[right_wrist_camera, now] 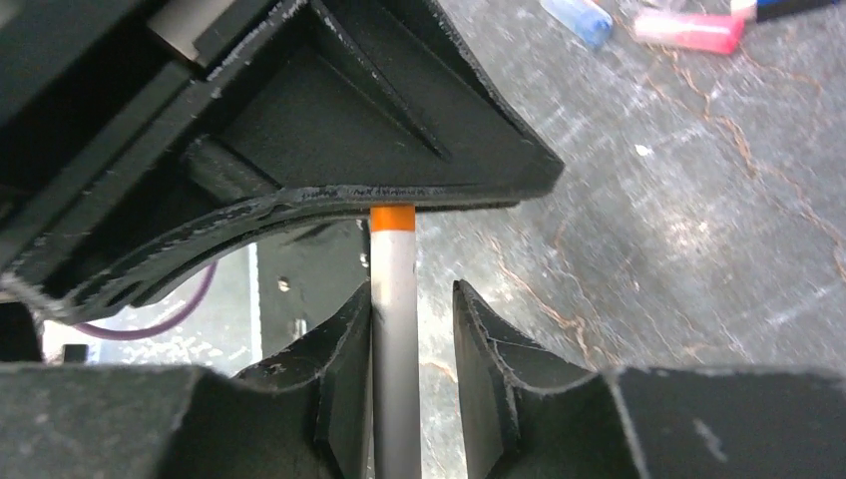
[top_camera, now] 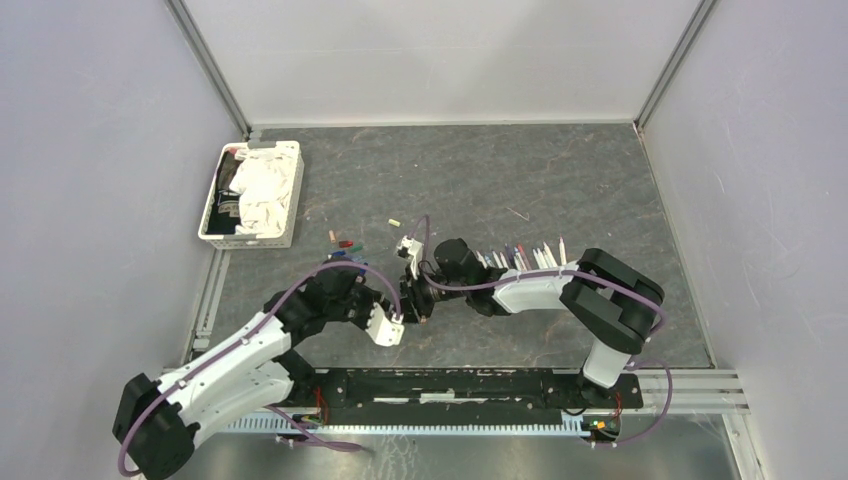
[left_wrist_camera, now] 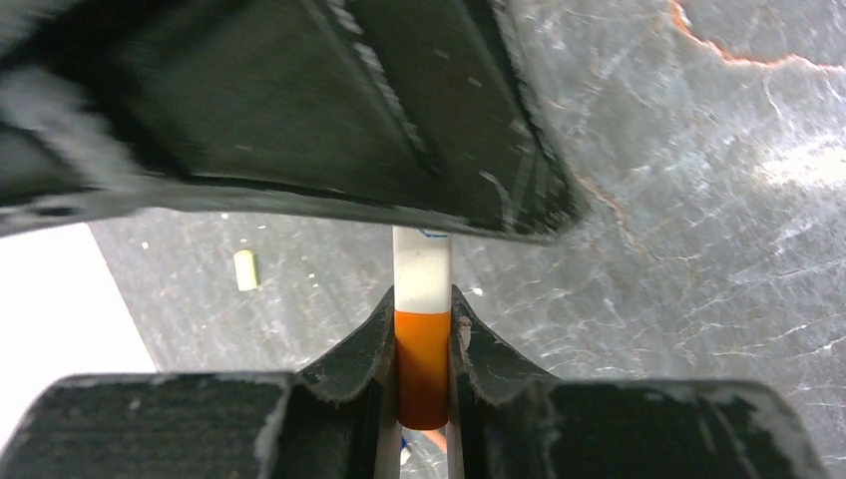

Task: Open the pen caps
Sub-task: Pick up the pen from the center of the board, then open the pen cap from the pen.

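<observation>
One orange cap (left_wrist_camera: 422,369) in left hand (left_wrist_camera: 422,317), one yellow cap (left_wrist_camera: 245,269) loose

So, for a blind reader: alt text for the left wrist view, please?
Close up, the left pincer grips the orange cap of a white pen barrel. The other arm fills the top with its dark body; a small yellow cap lies on the grey table behind.

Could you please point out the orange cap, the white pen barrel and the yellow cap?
orange cap (left_wrist_camera: 422,369), left wrist view, its middle.
white pen barrel (left_wrist_camera: 422,271), left wrist view, above the cap.
yellow cap (left_wrist_camera: 245,269), left wrist view, its middle.
</observation>
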`<action>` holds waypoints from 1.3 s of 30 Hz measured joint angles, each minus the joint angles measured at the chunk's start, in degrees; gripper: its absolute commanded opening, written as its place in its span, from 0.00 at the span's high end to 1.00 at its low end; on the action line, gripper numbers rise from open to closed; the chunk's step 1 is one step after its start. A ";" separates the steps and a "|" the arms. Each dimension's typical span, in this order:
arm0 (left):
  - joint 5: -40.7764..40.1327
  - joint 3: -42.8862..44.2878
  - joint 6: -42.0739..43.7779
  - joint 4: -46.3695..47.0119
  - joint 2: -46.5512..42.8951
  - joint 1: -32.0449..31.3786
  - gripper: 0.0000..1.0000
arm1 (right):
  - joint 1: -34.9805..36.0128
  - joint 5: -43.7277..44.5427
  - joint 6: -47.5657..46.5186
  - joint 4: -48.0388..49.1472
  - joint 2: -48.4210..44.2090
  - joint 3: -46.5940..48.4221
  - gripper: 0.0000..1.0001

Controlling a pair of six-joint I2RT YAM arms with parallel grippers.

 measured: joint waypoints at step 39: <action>-4.76 4.13 5.05 -1.55 -3.96 2.58 0.98 | -3.34 -1.36 -6.40 -16.37 -12.76 0.83 1.00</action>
